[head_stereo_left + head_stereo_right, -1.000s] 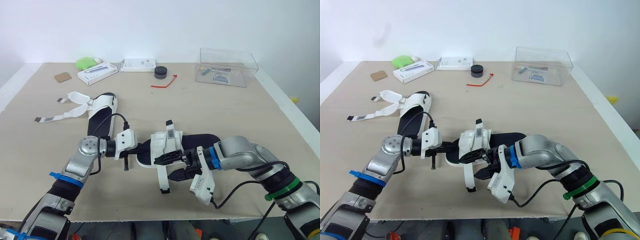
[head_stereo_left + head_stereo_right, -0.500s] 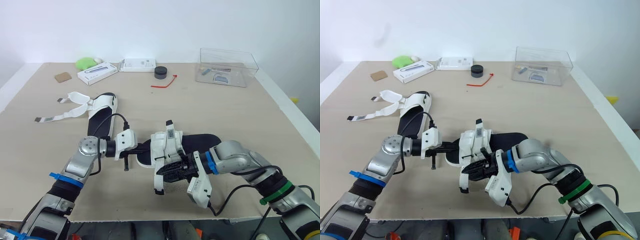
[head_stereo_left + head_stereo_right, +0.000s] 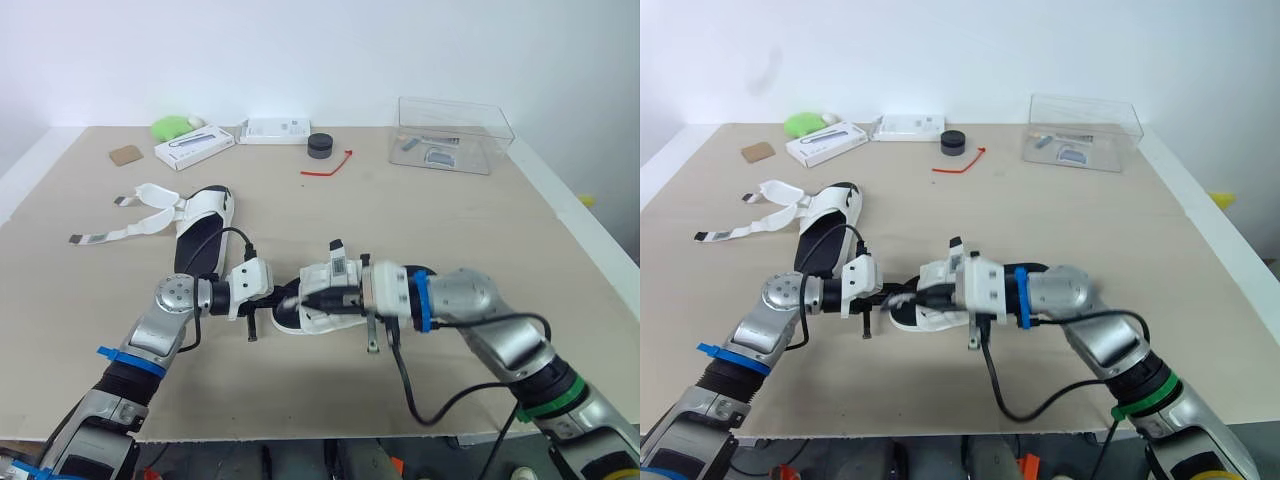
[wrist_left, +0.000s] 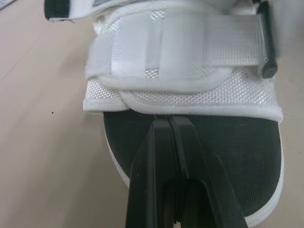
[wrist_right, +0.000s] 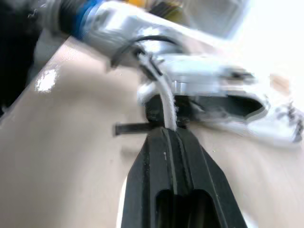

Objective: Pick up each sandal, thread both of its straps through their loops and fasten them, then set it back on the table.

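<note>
Sandal (image 4: 180,85) clear of table (image 3: 420,220) edges, L fingers (image 4: 159,142) closed, R fingers (image 5: 159,156) pinching strap (image 5: 167,107)

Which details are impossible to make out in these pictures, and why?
- Strap end and its loop: blurred, right wrist view.
- Sandal heel: cut off by the frame edge, left wrist view.
- Box contents: too small, eye views.
- Carton print: too small, eye views.

- A flat beige table (image 3: 450,220) filled the scene, its white rim (image 3: 565,215) running along the 3 o'clock side.
- A plain white wall (image 3: 320,50) stood behind it at 12 o'clock.
- Light was bright and even.
</note>
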{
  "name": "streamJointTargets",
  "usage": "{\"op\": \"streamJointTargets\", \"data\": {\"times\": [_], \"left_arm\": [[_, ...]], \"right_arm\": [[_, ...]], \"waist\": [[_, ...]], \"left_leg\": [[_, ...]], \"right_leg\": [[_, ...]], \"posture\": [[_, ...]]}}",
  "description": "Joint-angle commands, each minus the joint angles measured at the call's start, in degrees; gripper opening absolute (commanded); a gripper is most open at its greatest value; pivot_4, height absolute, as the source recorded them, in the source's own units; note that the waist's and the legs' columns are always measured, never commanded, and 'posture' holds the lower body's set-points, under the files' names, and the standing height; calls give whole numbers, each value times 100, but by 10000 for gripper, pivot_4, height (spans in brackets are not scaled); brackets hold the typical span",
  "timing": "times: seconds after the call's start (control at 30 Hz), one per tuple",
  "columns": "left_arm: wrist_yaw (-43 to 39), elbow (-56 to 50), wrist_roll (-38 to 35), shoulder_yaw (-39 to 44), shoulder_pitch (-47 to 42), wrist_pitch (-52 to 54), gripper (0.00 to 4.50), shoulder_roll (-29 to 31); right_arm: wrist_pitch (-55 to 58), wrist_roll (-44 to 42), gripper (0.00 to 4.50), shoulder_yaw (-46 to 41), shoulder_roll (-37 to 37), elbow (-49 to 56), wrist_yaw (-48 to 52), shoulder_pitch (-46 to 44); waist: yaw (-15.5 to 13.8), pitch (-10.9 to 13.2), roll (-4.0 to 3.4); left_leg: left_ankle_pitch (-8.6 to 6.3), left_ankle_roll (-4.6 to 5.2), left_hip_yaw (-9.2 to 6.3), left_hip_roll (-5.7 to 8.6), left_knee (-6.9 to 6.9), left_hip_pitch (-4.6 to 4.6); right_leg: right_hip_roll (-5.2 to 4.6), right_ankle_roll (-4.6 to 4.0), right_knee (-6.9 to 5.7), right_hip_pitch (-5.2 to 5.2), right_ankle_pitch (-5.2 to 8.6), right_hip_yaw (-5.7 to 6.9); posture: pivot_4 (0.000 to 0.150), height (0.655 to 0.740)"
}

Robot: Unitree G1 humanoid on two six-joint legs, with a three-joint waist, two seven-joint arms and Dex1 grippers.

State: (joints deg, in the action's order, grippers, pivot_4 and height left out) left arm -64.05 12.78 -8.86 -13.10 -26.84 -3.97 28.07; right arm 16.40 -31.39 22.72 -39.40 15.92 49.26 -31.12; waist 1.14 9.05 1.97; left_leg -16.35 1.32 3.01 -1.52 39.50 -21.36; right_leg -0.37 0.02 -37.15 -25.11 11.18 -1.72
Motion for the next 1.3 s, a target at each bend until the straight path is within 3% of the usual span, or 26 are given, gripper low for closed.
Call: {"op": "streamJointTargets", "data": {"times": [0.03,0.1,0.33,0.63,0.73,1.0,1.13,1.23,1.3], "left_arm": [[-70,19,104,-101,72,17,0,26],[-97,18,105,-113,83,11,0,26],[-86,208,126,-125,-126,-49,0,-93],[-134,148,127,-116,-51,-64,0,-18],[-114,131,120,-109,-56,-42,0,-19],[-147,43,118,-126,10,3,0,24],[-150,78,121,-126,-16,-9,0,22],[-145,75,104,-122,-38,7,0,-8],[-156,49,68,-108,-34,25,0,-22]], "right_arm": [[1758,-1084,503,-686,329,391,-745,-431],[2554,-1364,503,-889,489,242,-1083,-619],[3590,-1162,503,-1222,855,-527,-1466,-1003],[3748,-567,503,-1150,965,-925,-1296,-1094],[3574,-343,8634,-1109,967,-861,-1216,-1004],[2478,568,44675,-890,947,-714,-908,-1044],[1898,687,44675,-945,1219,-545,-653,-1279],[1556,919,36169,-596,1257,-496,-260,-1260],[1264,1222,26527,-319,1257,-677,-85,-1218]], "waist": [[1,0,0],[2,0,0],[3,0,0],[11,0,0],[11,0,0],[12,0,-1],[25,0,-1],[23,0,-1],[22,0,-1]], "left_leg": [[0,0,-1,-1,-1,-2],[0,0,-3,-2,-1,-8],[0,1,0,4,-1,-16],[-2,4,3,6,-3,-22],[-2,4,1,3,-3,-22],[-3,5,2,3,-6,-23],[-6,8,4,2,-8,-23],[-6,9,0,0,-9,-24],[-7,11,0,0,-9,-23]], "right_leg": [[4,-2,0,-2,1,0],[8,-1,0,-7,1,0],[21,10,3,-10,0,-1],[23,18,6,-15,2,-3],[26,34,6,-15,11,-5],[28,31,7,-17,15,-4],[30,29,7,-20,16,-4],[32,25,7,-20,16,-3],[31,22,7,-19,17,-1]], "posture": [[1500,7400],[1500,7400],[1500,7400],[1500,7400],[1500,7400],[1500,7400],[1500,7400],[1500,7400],[1500,7400]]}}
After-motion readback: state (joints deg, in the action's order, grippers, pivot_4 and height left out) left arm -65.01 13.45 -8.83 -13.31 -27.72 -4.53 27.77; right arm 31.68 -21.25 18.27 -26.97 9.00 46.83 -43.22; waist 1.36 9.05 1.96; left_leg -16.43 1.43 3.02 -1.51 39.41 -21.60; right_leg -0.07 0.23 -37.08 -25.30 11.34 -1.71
